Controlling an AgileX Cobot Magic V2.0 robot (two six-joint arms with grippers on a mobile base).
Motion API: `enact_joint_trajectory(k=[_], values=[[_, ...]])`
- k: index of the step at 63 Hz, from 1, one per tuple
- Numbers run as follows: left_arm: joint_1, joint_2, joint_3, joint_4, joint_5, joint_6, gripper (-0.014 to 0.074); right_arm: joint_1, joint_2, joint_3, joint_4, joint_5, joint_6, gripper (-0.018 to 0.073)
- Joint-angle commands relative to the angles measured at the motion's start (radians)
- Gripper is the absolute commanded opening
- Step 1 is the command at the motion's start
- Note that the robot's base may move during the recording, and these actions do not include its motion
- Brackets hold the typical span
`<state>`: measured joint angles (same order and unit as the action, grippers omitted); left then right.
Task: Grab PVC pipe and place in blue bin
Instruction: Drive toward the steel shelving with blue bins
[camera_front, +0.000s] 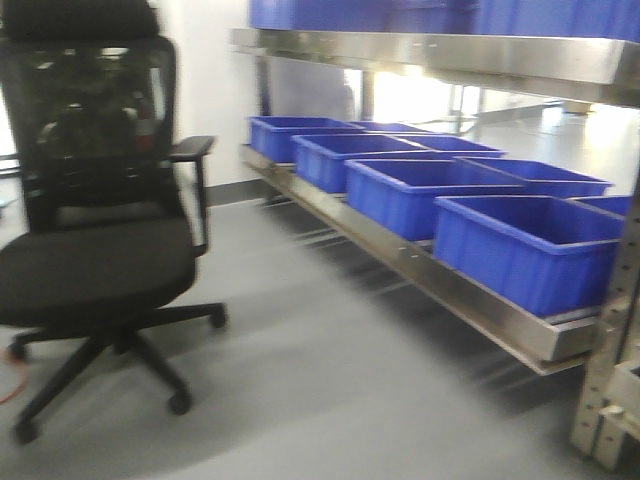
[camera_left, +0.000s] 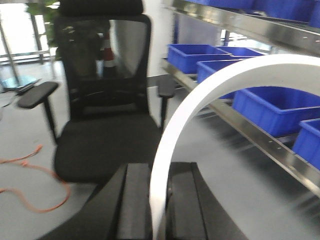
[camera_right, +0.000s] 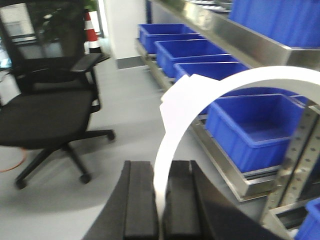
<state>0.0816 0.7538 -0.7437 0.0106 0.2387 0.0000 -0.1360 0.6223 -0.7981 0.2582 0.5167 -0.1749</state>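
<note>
Here, the left fingers (camera_left: 137, 200) are closed tight on a white pipe (camera_left: 225, 77). It stands pinched between them, then bends up and over to the right until it leaves the left wrist view. The right fingers (camera_right: 139, 200) are closed the same way on the pipe (camera_right: 240, 80), which makes the same arc toward the right edge. Whether both hold one length of pipe cannot be told. Either way it is in the fingers, not in a bin.

Below lies a grey floor (camera_front: 320, 390), with an orange cable (camera_left: 35, 192) trailing across it on the left. Beyond that stands a black office chair (camera_front: 95, 265) on castors, its mesh back upright.

To the right of the chair a low steel shelf (camera_front: 470, 300) runs away along the wall. It carries blue bins (camera_front: 530, 250) set just beside one another in a row. Above them an upper shelf (camera_front: 450, 55) holds more blue containers, cut off by the top of the front view.
</note>
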Motion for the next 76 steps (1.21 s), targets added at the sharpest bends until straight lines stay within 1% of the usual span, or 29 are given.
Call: enact_joint_trajectory(k=[1,76], values=[[-0.006,-0.008,0.001,-0.001,-0.024,0.000,-0.0111,-0.001,-0.004,0.000,-0.001,-0.028,-0.008,-0.0168],[-0.006,-0.008,0.001,-0.001,-0.024,0.000,-0.0111,-0.001,-0.004,0.000,-0.001,-0.028,-0.008,-0.0169]])
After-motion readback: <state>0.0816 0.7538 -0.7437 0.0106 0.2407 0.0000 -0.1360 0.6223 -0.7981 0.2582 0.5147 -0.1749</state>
